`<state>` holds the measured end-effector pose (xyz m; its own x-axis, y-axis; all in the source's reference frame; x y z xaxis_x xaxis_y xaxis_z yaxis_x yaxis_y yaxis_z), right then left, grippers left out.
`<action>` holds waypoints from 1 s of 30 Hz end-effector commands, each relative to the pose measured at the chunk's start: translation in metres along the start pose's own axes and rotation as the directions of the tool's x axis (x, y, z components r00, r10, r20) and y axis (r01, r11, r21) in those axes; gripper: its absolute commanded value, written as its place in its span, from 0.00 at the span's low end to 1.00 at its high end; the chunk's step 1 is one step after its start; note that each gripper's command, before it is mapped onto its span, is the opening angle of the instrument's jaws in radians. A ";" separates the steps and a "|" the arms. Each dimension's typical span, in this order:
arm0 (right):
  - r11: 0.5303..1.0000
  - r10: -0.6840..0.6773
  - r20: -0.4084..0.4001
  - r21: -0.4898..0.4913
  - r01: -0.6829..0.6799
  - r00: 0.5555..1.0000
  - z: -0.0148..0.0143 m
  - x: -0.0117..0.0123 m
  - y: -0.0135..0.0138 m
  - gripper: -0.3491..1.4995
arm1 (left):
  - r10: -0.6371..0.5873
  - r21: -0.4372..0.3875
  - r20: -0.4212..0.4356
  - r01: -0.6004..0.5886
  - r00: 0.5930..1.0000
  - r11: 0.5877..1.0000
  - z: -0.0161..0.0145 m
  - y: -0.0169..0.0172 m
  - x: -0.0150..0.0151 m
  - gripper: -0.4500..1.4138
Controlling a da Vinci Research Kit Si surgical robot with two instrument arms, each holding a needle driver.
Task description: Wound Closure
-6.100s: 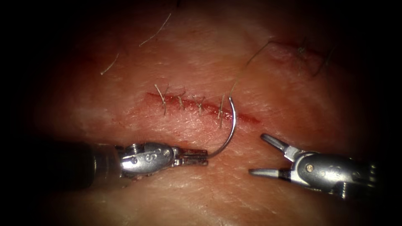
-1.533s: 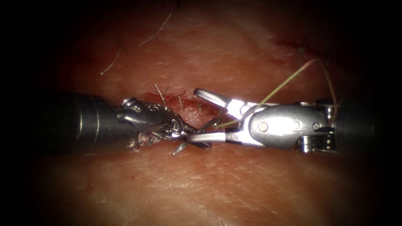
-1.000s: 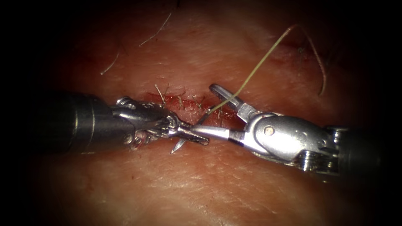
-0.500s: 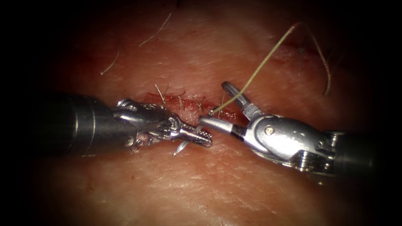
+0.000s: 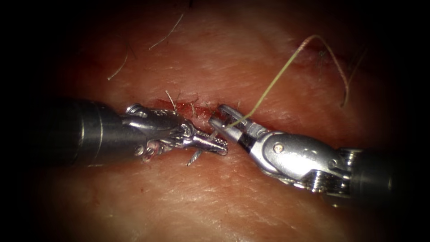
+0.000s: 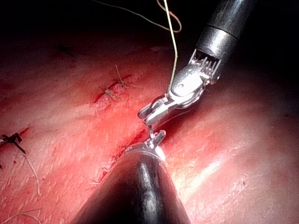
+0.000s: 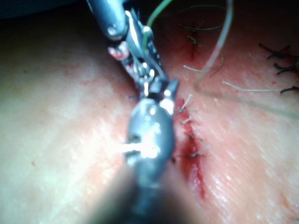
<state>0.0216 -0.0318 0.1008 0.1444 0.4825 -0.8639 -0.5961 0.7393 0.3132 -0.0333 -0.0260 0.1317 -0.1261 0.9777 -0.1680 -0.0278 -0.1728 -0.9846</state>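
Note:
Over the right part of the cut (image 5: 199, 109) in the tissue (image 5: 215, 197) the two tools meet. My left tool (image 5: 222, 148) is shut on the curved needle (image 5: 194, 157) behind its point, which juts out below the jaws, apart from the skin. The right tool (image 5: 217, 115) has its jaws shut on the needle's tail end, where the pale thread (image 5: 273, 80) leaves and arcs up to the right. In the left wrist view the right tool (image 6: 148, 113) sits just above my left jaws (image 6: 156, 137). The right wrist view shows the thread (image 7: 156, 14) rising past the left tool (image 7: 135, 44).
Several finished stitches (image 5: 172, 99) with short cut ends cross the cut's left part, with red fluid along it. Loose cut ends of thread (image 5: 166, 32) lie on the skin further up. An older stitched spot (image 5: 322, 53) sits at the upper right.
The right tool's jaws, open around the needle's tail half a second ago, have shut on it. The left tool has kept its grip and hardly moved.

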 end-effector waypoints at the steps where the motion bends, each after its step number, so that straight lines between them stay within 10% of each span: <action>1: 1.000 -0.001 -0.001 0.003 0.001 1.000 0.0003 -0.0004 -0.0002 0.00 | 0.000 0.001 0.003 0.000 1.000 1.000 0.0006 -0.0005 -0.0003 0.00; 6: 1.000 -0.007 -0.007 0.013 0.007 1.000 0.0000 -0.0005 0.0000 0.00 | 0.070 0.010 0.007 -0.070 0.998 0.997 0.0009 -0.0002 -0.0004 0.00; 10: 0.997 -0.013 0.011 0.072 0.012 1.000 -0.0006 -0.0004 0.0007 0.00 | 0.207 0.050 0.007 -0.207 0.978 0.977 0.0013 -0.0003 0.0001 0.62; 14: 0.987 -0.032 0.061 0.161 0.021 0.998 -0.0014 -0.0005 0.0020 0.00 | 0.291 0.077 0.015 -0.291 0.957 0.954 0.0018 -0.0007 0.0005 0.90; 24: 0.952 -0.150 0.007 0.270 0.143 0.989 -0.0044 -0.0013 0.0075 0.00 | 0.399 0.104 0.060 -0.404 0.915 0.909 0.0030 -0.0012 -0.0003 0.91; 30: 0.901 -0.349 -0.050 0.257 0.350 0.936 -0.0042 -0.0024 0.0084 0.00 | 0.497 0.128 0.130 -0.511 0.858 0.850 0.0043 -0.0030 -0.0021 0.67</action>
<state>0.0124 -0.0289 0.1031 0.3088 0.1588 -0.9378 -0.2817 0.9570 0.0693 -0.0368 -0.0279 0.1351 -0.2552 0.7333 -0.6302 -0.0893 -0.6669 -0.7398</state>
